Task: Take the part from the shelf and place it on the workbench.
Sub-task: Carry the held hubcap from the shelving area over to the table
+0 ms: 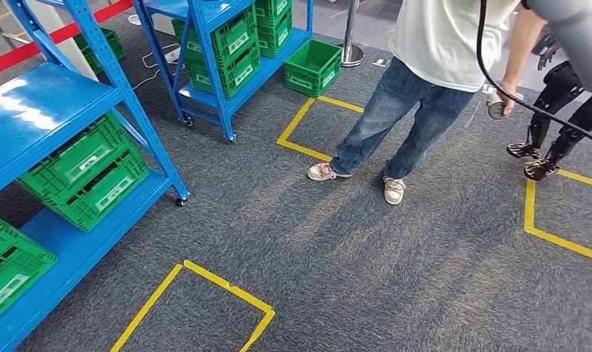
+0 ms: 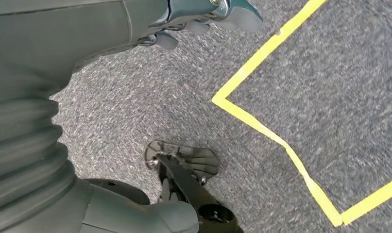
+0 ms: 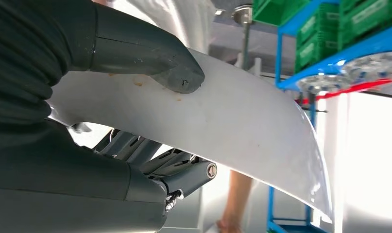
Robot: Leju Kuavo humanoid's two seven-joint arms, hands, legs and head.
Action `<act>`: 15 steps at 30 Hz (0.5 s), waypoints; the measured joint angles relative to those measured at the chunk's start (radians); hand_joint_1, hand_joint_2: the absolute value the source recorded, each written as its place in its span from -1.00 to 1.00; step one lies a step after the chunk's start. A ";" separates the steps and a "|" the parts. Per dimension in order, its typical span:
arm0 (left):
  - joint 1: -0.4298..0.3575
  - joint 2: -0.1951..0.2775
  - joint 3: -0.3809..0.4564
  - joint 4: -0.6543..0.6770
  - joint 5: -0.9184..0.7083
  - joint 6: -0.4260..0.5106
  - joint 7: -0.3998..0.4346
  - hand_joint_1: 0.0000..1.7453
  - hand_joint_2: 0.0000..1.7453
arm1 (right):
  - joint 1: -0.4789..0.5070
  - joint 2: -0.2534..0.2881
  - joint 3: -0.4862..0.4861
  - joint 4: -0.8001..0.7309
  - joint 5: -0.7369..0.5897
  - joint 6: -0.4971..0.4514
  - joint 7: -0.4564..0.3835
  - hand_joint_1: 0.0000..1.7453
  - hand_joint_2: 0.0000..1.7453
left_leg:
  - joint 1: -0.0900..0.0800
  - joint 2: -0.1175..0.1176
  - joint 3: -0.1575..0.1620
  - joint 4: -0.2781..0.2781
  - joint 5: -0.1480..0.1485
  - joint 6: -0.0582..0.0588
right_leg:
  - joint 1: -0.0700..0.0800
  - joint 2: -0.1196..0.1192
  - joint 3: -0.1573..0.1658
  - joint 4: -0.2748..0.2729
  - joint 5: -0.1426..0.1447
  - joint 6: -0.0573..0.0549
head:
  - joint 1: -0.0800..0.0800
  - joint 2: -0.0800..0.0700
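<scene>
my right hand [image 3: 135, 126] pinches the white curved part [image 3: 242, 131], so pickup looks done. left hand [image 2: 203, 19] hangs (grip unclear) over carpet [image 2: 330, 87]; workbench placement remains.

Person [image 1: 425, 88] blocks ahead; shelf [image 1: 50, 103] on left.

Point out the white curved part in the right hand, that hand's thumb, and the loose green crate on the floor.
White part [image 3: 242, 126]: right wrist view, its broad curved face.
Thumb [image 3: 177, 77]: right wrist view, tip pressed on the part.
Green crate [image 1: 312, 67]: head view, its front wall.
</scene>
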 joint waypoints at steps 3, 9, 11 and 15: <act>0.000 0.000 0.003 0.000 0.000 0.000 0.000 -1.00 1.00 | 0.000 0.002 0.000 0.000 0.002 0.000 0.001 1.00 1.00 | 0.001 -0.044 0.082 -0.176 0.064 0.010 | 0.000 0.025 -0.005 0.005 0.000 0.012 | 0.001 0.000; -0.002 -0.002 0.006 0.001 -0.003 -0.012 0.003 -1.00 1.00 | 0.002 -0.004 -0.009 0.001 0.009 0.003 0.002 1.00 1.00 | 0.003 -0.006 0.099 -0.212 0.077 0.043 | -0.003 0.005 -0.046 0.068 -0.033 0.048 | 0.005 0.000; -0.002 -0.002 0.006 0.001 -0.005 -0.015 0.008 -1.00 1.00 | 0.009 -0.009 -0.012 0.001 0.011 0.006 0.001 1.00 1.00 | 0.001 0.011 0.098 -0.212 0.076 0.048 | -0.001 -0.031 -0.107 0.198 -0.095 0.054 | 0.008 0.000; 0.000 -0.002 0.006 0.002 -0.006 -0.018 0.016 -1.00 1.00 | 0.033 -0.015 -0.014 0.001 0.014 0.007 0.000 1.00 1.00 | 0.000 0.049 0.098 -0.205 0.069 0.048 | -0.001 -0.049 -0.111 0.210 -0.068 0.054 | 0.009 0.000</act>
